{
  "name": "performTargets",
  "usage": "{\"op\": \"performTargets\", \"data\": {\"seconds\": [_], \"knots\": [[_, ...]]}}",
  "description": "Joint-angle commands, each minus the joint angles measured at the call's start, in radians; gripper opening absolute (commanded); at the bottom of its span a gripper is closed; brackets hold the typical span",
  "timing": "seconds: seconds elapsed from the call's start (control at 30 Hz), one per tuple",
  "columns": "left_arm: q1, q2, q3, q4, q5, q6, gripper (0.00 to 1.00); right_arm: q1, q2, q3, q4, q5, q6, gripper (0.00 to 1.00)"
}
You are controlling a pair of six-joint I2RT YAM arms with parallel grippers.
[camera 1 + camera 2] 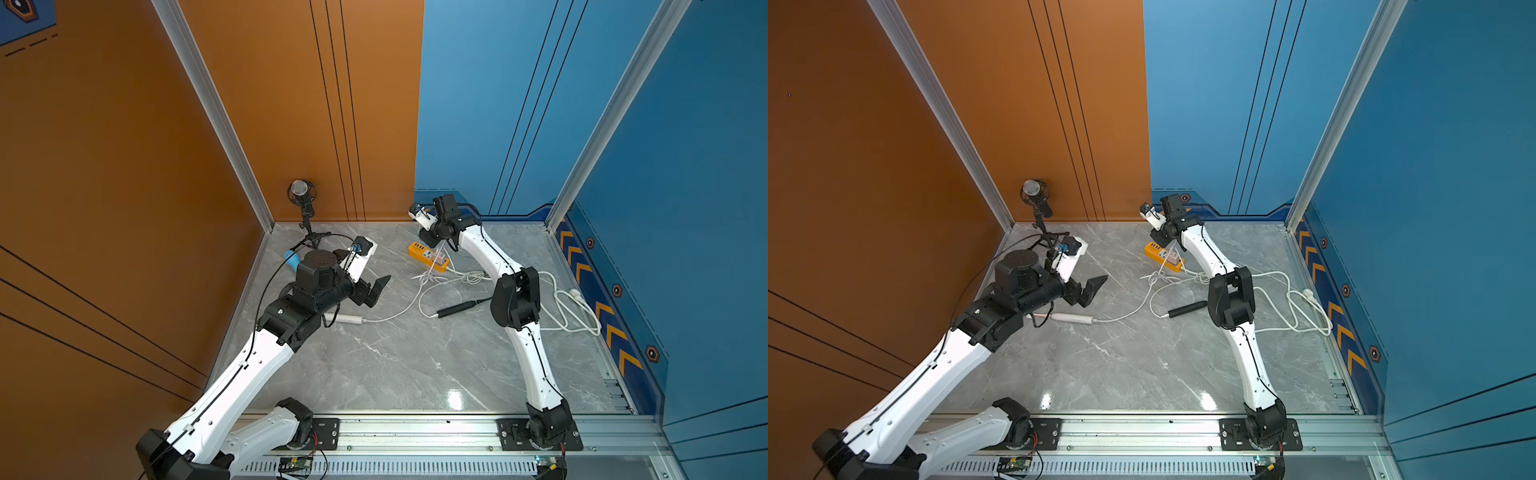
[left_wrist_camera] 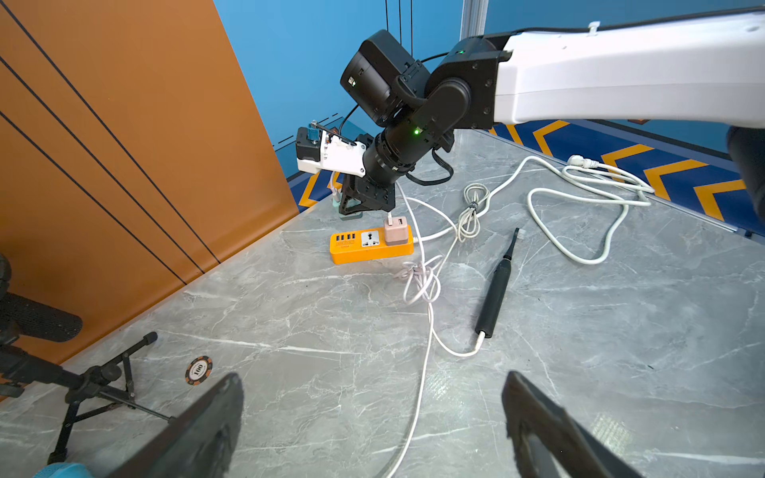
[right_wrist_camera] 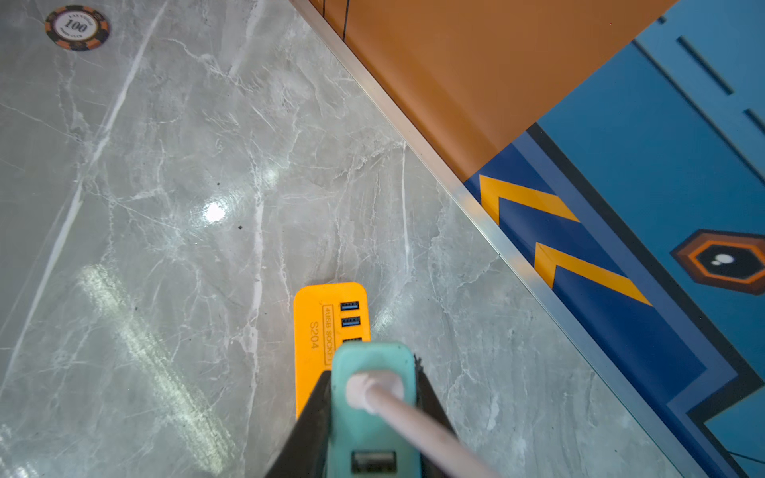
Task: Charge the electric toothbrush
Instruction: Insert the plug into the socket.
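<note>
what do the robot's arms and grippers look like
The left arm and right arm have smooth white shells with bulky black joints, and a thin black cable runs along each. The left gripper and right gripper have flat, black, wedge-shaped fingers. Small green lights glow on the right wrist.

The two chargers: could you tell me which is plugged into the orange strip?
The pink charger, plugged into the power strip; the teal charger is held by the right gripper.
</note>
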Motion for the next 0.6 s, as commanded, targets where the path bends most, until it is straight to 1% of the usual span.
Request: {"op": "performTargets", "data": {"seconds": [0.0, 0.23, 0.4, 0.57], "knots": [[0.017, -0.002, 0.000, -0.011, 0.044, -0.021, 0.98, -0.023, 0.021, 0.030, -0.078, -0.058, -0.029, 0.10], [0.050, 0.018, 0.012, -0.012, 0.103, -0.046, 0.98, -0.023, 0.057, 0.010, -0.123, -0.069, -0.039, 0.10], [0.055, 0.016, 0.013, -0.010, 0.110, -0.052, 0.98, -0.033, 0.071, 0.003, -0.143, -0.130, -0.010, 0.09], [0.058, 0.015, 0.013, -0.012, 0.116, -0.057, 0.98, -0.026, 0.087, -0.005, -0.156, -0.111, -0.008, 0.10]]}}
